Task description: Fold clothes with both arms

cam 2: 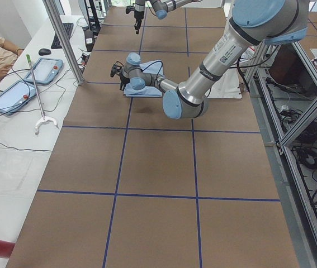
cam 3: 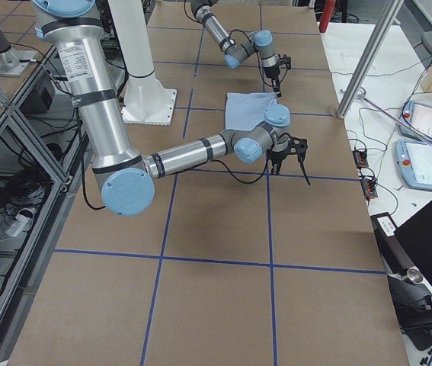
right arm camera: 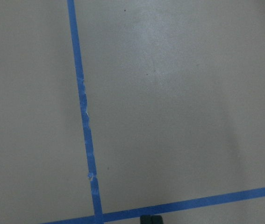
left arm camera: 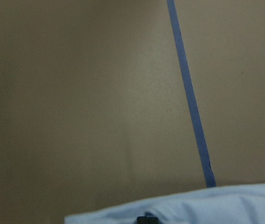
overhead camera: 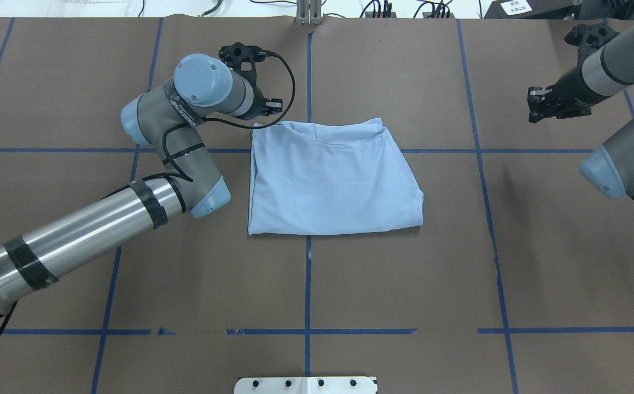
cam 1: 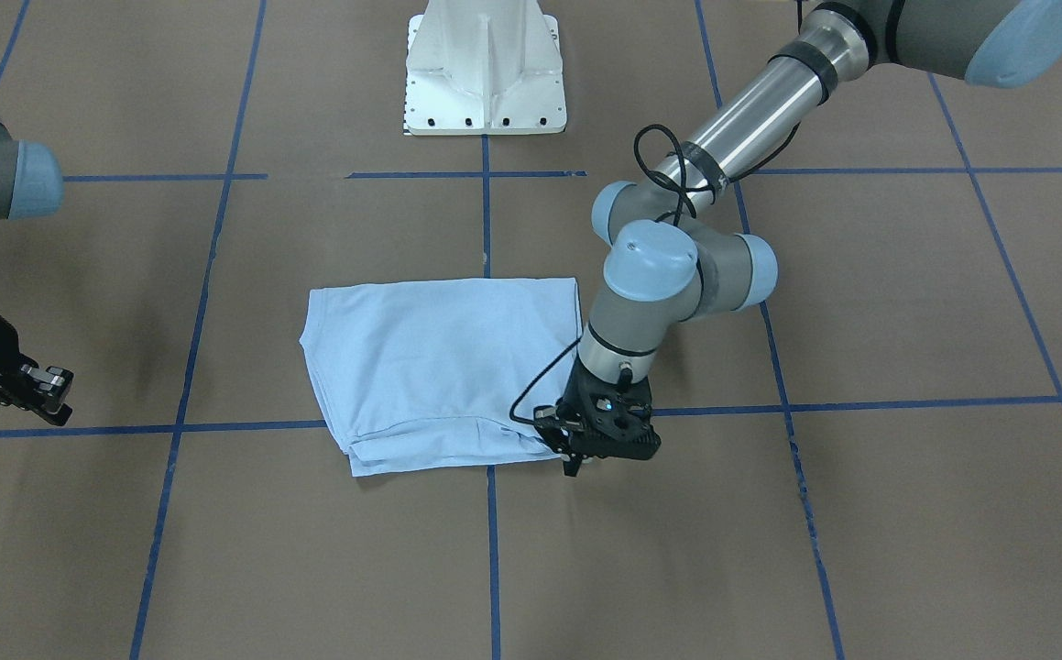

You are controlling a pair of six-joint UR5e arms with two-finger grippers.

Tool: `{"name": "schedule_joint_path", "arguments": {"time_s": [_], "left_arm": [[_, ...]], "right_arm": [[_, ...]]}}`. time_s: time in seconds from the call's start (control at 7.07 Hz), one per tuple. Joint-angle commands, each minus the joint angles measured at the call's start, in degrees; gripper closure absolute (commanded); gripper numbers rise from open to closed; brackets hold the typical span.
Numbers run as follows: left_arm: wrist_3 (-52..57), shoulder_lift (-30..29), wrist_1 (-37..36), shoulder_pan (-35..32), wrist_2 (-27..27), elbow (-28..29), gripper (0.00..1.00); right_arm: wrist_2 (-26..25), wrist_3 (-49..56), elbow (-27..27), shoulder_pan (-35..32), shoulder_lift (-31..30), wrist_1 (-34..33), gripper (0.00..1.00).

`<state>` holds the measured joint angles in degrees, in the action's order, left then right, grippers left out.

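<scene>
Since the light blue T-shirt (cam 1: 439, 357) already lies as a compact, multi-layer packet approx. mid-desk (cam 1: 860, 513), most of the folding looks done. Sleeves seem tucked in and no chest print shows. Stacked edges are visible along the side facing the operators. The outline is a bit skewed, wider on the robot's right than on its left, so not a clean rectangle.

The left gripper (cam 1: 576, 458) is down low over the packet's far corner on the robot's left. In its wrist view the fingertips (left arm camera: 144, 218) sit together w/ cloth around them, but it's shut without holding any, just passing over that corner.

The right gripper (cam 1: 47, 387) hangs well apart from the shirt, off to the robot's right over bare desk and blue tape lines (right arm camera: 83, 116). Its tips look closed, w/ nothing in them.

What's left, by my read: either one more half-fold across, or just squaring up the skewed side, then pulling both arms clear. For a further fold the left gripper would have to take hold of its corner and the right one come in and take the matching one.
</scene>
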<state>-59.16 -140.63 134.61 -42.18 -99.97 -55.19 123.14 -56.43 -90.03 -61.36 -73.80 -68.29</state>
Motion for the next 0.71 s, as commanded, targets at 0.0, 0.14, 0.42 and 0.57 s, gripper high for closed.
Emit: {"name": "schedule_joint_path", "arguments": {"time_s": [0.0,0.14,0.42,0.57], "left_arm": [[9.2,-0.4,5.5,-6.8,-0.4,7.3,1.00],[10.3,-0.1,5.6,-8.2,-0.7,7.2,1.00],[11.2,10.1,5.6,-13.1,-10.5,-1.3,1.00],[16.5,16.6,5.1,-17.5,-17.4,-7.3,1.00]], "right_arm": [[0.0,0.0,-0.3,-0.2,-0.4,-0.4,1.00],[0.0,0.0,-0.3,-0.3,-0.5,-1.3,1.00],[0.1,6.8,-0.1,-3.7,-3.1,-1.8,1.00],[0.1,13.8,-0.3,-6.7,-4.2,-4.7,1.00]]}}
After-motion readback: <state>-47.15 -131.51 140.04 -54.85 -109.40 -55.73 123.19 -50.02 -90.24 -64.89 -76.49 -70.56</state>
